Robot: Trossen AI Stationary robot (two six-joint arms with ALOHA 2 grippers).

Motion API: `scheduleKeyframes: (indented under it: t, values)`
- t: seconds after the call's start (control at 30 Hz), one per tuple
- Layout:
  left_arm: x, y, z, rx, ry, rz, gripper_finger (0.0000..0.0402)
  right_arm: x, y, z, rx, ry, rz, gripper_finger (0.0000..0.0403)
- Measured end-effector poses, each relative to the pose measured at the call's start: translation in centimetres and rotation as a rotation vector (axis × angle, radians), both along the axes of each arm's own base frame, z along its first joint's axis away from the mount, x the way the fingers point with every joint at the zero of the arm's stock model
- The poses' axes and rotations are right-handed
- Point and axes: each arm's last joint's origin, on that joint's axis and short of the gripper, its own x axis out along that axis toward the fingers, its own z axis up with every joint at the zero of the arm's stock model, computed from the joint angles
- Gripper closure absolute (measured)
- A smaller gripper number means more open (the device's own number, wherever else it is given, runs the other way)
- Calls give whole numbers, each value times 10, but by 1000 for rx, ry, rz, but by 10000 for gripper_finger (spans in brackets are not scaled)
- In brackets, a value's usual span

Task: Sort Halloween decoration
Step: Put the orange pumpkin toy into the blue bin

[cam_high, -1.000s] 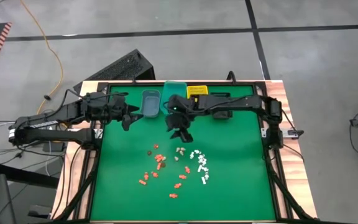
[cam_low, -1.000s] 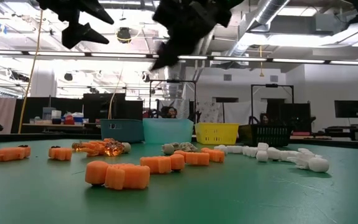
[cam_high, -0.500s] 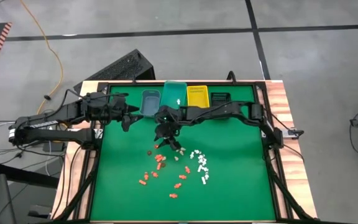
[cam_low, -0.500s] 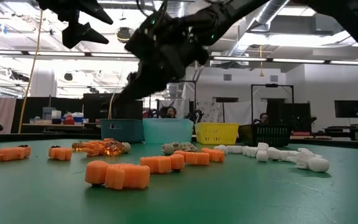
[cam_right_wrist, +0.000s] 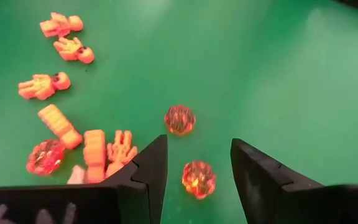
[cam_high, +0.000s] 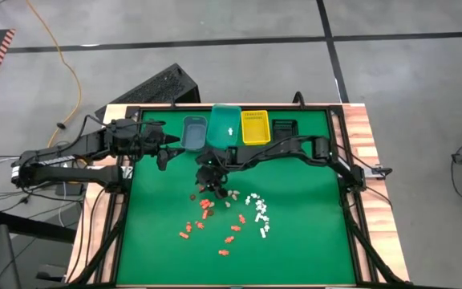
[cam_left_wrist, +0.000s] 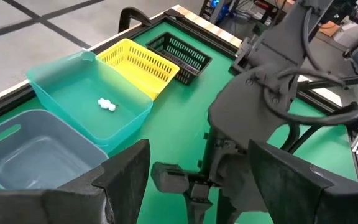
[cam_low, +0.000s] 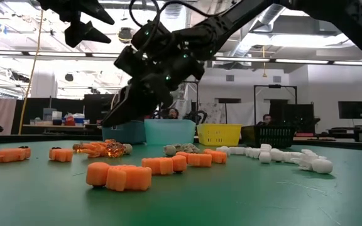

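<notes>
The Halloween decoration pieces lie loose on the green mat: orange ones [cam_high: 207, 215] [cam_low: 119, 176], white ones [cam_high: 258, 210] [cam_low: 283, 154], a few tan ones [cam_high: 232, 196]. My right gripper [cam_high: 213, 183] [cam_low: 115, 116] hangs open, low over the far edge of the orange pile. In the right wrist view its fingers [cam_right_wrist: 197, 146] stand on either side of a round translucent orange piece [cam_right_wrist: 198, 179] without touching it; a second one [cam_right_wrist: 179, 119] lies just beyond. My left gripper [cam_high: 161, 156] [cam_left_wrist: 199, 152] waits open in the air beside the blue bin.
Four bins stand in a row at the mat's far edge: blue-grey [cam_high: 194, 133], teal [cam_high: 224, 127] with one white piece [cam_left_wrist: 107, 104] inside, yellow [cam_high: 255, 127], black [cam_high: 283, 126]. Orange figures [cam_right_wrist: 61, 26] lie scattered around. The strip along the mat's near edge is bare.
My right gripper has swung from in front of the teal bin toward the table's left and near side, and has come down over the far edge of the orange pile. It stays open. The pieces on the mat have not moved.
</notes>
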Motion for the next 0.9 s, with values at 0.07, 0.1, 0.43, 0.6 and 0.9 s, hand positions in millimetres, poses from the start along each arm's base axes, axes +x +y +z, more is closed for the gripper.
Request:
scheduleKeyframes:
  t: [0.07,0.1,0.43,0.6,0.9]
  values:
    - [0,0,0,-1,2,-1,141,1,1,-4,6,6,-1,232]
    - [0,0,-1,-3,5,-3,141,2,2,-7,11,11,-3,232]
    - [-1,0,-2,-5,18,-11,141,5,5,-32,-7,70,-44,232]
    - [-1,0,-2,-4,19,-9,141,4,-8,-40,48,119,-99,233]
    - [-1,0,-2,3,20,7,141,2,-22,-51,61,157,-123,272]
